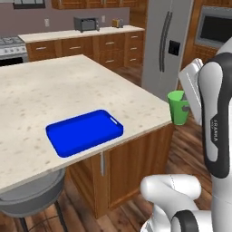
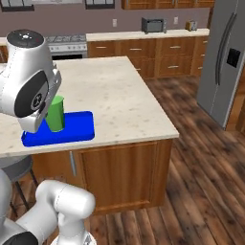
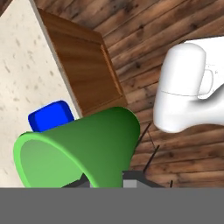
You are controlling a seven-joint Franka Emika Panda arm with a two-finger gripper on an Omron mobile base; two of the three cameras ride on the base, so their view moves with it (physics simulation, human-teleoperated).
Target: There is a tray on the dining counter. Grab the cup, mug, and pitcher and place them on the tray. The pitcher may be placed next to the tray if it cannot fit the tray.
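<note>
My gripper [image 3: 105, 180] is shut on the green cup [image 3: 78, 153], which lies tilted in the hand view with its open mouth at the lower left. In the left base view the cup [image 1: 179, 107] hangs in the air just past the right corner of the dining counter [image 1: 68, 86], beside my white hand. The blue tray [image 1: 84, 132] lies flat near the counter's front edge, left of the cup. From the right base view the cup [image 2: 55, 114] appears in front of the tray [image 2: 60, 130], partly behind my arm. The mug and the pitcher are out of view.
A grey stool [image 1: 31, 195] stands under the counter's front edge. The steel fridge [image 1: 165, 41] stands behind the cup. A far counter carries a toaster oven [image 1: 86, 23], with a stove [image 1: 11, 45] to its left. Wooden floor [image 2: 201, 158] lies right of the island.
</note>
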